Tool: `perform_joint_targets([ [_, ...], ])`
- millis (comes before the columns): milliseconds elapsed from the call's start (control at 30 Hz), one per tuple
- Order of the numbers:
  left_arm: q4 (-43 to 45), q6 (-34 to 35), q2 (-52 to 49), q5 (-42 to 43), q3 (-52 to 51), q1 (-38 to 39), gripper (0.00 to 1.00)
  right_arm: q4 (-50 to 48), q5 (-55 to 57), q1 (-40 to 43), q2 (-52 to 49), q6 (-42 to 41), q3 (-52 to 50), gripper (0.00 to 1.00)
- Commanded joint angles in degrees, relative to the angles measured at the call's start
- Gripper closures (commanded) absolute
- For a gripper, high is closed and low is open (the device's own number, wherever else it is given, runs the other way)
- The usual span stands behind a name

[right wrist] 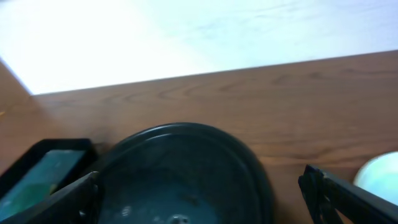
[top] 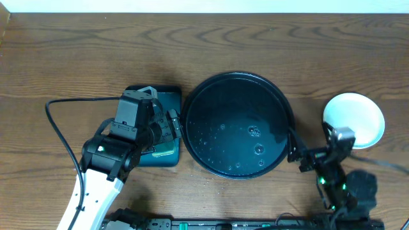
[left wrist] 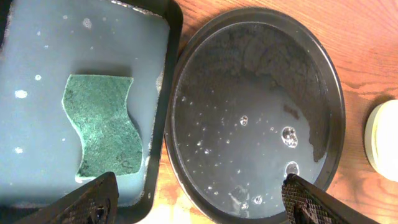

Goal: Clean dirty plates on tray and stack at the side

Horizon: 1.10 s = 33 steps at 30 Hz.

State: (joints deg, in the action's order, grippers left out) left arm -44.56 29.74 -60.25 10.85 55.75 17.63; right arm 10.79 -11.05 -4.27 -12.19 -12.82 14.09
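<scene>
The plates sit on the brown wooden table, to the right of the big black tray, and they do not touch it. From above they look like one pale, smooth, round disc with a soft white shine (how many are piled up, I cannot tell). The left wrist view shows only a curved pale edge of them at the far right.

The tray is round, dark and shiny, with a raised rim all the way around. Its floor is wet, with little drops and bubbles on it. Just beside it on the left is a dark teal tray. It is a rectangle with rounded corners, and it has only scattered drops on its floor. A green sponge with wavy sides and a rough, scratchy top lies flat in it.

The right claw is between the black tray and the plates. Its two black fingers are spread wide and hold nothing. The plates are just to its right and a bit further back, apart from it.

The left claw hangs over the right side of the teal tray, close to the black tray's rim. It is spread wide too, with nothing in it. The plates are well apart from it, on the other side of the black tray.
</scene>
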Motion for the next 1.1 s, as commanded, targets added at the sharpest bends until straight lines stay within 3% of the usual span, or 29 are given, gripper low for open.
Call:
perform_joint_targets([
  [0, 0.1, -0.8, 0.0, 0.5, 1.4, -0.2, 0.15, -1.2, 5.4, 1.4, 7.0, 0.9, -3.5, 0.01],
  [133, 0.1, -0.8, 0.0, 0.5, 1.4, -0.2, 0.15, -2.5, 6.6, 3.1, 12.1, 0.9, -7.5, 0.01],
  [300, 0.1, -0.8, 0.0, 0.5, 1.4, -0.2, 0.15, -12.5, 6.5, 3.2, 11.9, 0.9, -13.7, 0.01],
  [667, 0.1, -0.8, 0.0, 0.5, 1.4, -0.2, 0.15, -6.7, 6.8, 3.1, 11.9, 1.1, -13.8, 0.01],
  [1067, 0.1, -0.8, 0.0, 0.5, 1.4, -0.2, 0.15, -6.9, 6.7, 3.1, 11.6, 1.1, -13.8, 0.01],
])
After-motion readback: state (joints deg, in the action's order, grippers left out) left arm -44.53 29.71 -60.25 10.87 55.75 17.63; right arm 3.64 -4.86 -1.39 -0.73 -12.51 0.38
